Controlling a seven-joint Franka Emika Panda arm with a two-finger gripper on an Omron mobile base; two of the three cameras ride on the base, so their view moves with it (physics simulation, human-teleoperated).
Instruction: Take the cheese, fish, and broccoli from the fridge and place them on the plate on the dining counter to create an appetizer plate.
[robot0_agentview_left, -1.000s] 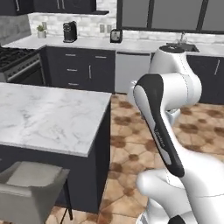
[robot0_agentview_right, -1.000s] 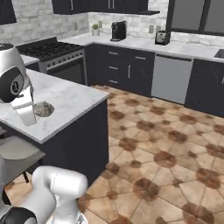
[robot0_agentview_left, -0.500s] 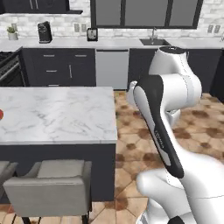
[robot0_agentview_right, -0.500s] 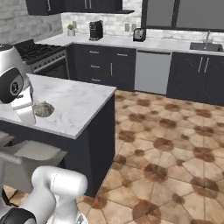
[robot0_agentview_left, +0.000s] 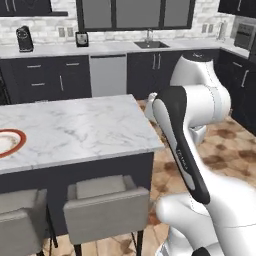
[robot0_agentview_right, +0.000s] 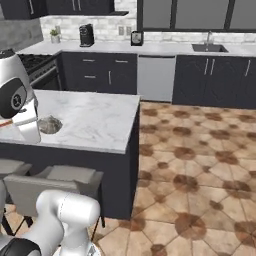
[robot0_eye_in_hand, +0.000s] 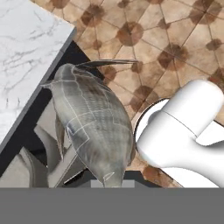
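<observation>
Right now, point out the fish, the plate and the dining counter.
fish (robot0_eye_in_hand: 94, 127), hand view, middle of its grey body.
plate (robot0_agentview_left: 15, 136), left base view, its red-orange rim.
dining counter (robot0_agentview_left: 85, 127), left base view, bare marble top.

Before me, white marble counter (robot0_agentview_left: 75, 130) with the red-rimmed plate (robot0_agentview_left: 10, 142) flat at its left edge.

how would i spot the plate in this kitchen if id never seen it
Find the long white marble dining counter with grey chairs tucked under it. At its far left edge lies the plate, round, white inside, with a broad red-orange rim: the one coloured thing on that pale top.
</observation>
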